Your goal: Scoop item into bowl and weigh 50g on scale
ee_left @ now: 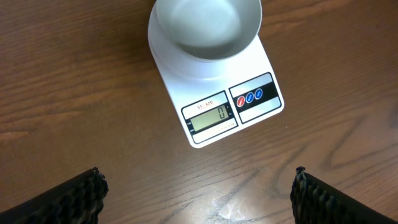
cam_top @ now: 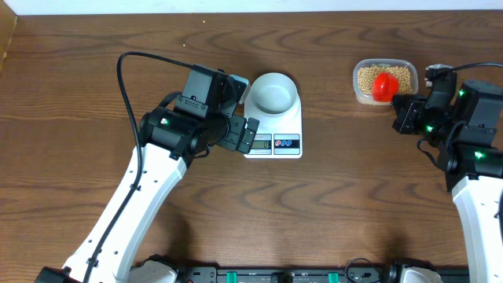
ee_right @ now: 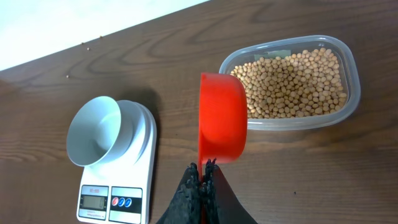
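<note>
The empty bowl sits on the white scale, whose display reads 0. The left wrist view shows the bowl and the scale ahead. My left gripper is open and empty just left of the scale's front, with bare table between its fingers. My right gripper is shut on the handle of a red scoop. The scoop is tipped on its side over the near left edge of the beans. Its inside is hidden. The bowl and scale lie to the left.
The beans lie in a clear plastic tub at the back right of the brown wooden table; its rim shows in the right wrist view. The table's back edge meets a white wall. A few loose beans lie near that edge.
</note>
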